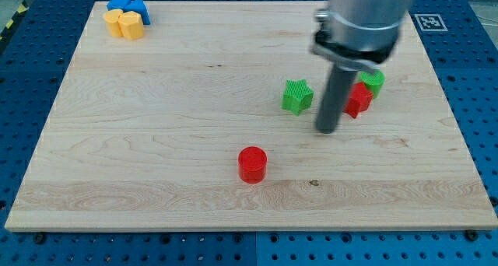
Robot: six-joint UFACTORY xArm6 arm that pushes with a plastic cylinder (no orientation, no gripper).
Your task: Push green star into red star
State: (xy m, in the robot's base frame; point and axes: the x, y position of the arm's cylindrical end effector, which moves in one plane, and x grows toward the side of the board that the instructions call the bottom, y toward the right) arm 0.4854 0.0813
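Note:
The green star lies right of the board's middle. The red star lies to its right, partly hidden behind my rod. My tip rests on the board between the two stars, slightly below them, closer to the red star. It touches neither that I can tell.
A green block sits against the red star's upper right. A red cylinder stands lower, near the middle. A blue block and yellow blocks cluster at the top left corner of the wooden board.

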